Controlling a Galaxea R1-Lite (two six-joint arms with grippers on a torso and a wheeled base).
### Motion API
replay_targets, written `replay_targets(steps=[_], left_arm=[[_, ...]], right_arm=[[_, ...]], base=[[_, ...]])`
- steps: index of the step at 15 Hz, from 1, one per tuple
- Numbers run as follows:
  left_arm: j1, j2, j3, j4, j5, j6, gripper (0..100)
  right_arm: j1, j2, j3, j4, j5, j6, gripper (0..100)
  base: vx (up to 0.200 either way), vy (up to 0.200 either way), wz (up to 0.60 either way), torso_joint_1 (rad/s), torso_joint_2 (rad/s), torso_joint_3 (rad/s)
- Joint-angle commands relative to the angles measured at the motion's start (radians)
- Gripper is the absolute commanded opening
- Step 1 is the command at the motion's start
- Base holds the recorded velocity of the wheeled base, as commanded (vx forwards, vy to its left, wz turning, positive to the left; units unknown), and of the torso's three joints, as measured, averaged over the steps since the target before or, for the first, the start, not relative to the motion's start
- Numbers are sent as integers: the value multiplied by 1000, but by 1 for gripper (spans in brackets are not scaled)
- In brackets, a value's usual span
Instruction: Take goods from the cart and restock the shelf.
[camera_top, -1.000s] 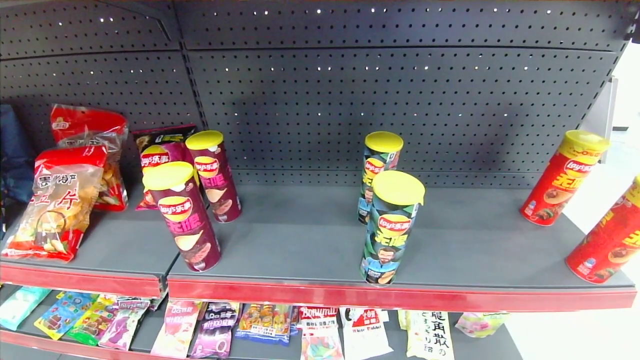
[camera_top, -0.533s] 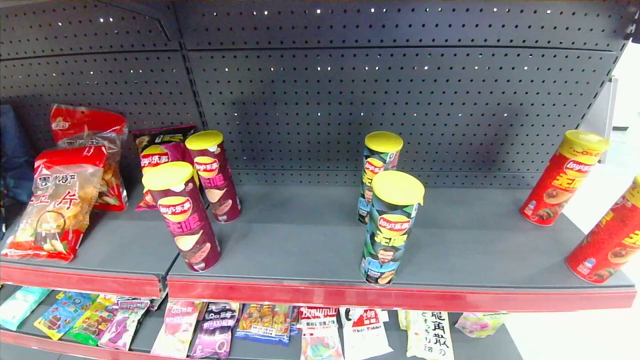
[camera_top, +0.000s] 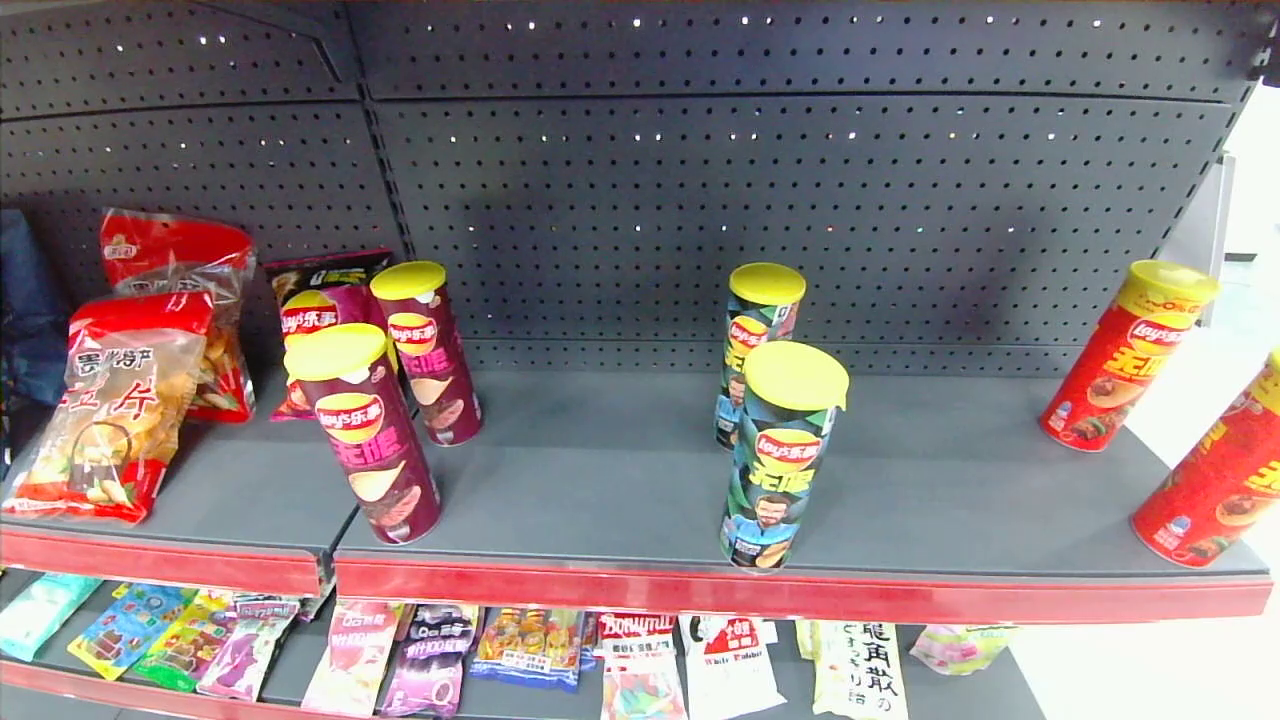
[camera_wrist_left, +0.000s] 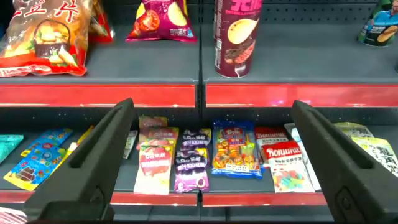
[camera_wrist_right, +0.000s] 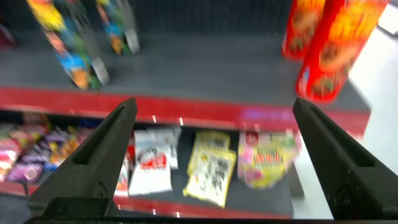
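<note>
Nothing on the grey metal shelf with the red front edge has moved since a second ago. Tall purple cardboard chip tubes with yellow lids stand at 9 o'clock, green tubes in the middle, and red tubes at 3 o'clock. The left gripper and right gripper hang before the shelf, fingers spread wide, holding nothing. Such a tube is likely light, stiff, smooth and tippy. It is best held around its middle.

Dark pegboard before us.
We see light glinting in its holes, and a bright pale floor at the right.
</note>
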Motion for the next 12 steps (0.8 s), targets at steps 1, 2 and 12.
replay_targets(steps=[1,2,12], left_arm=[[0,0,0,0,0,1,100],[0,0,0,0,0,1,100],[0,0,0,0,0,1,100]], right_arm=[[36,375,-345,-5,60,20,100],[69,454,-360,-5,109,9,100],[305,1243,-394,-169,161,-55,100]], base=[[0,0,0,0,0,0],[0,0,0,0,0,0],[0,0,0,0,0,0]])
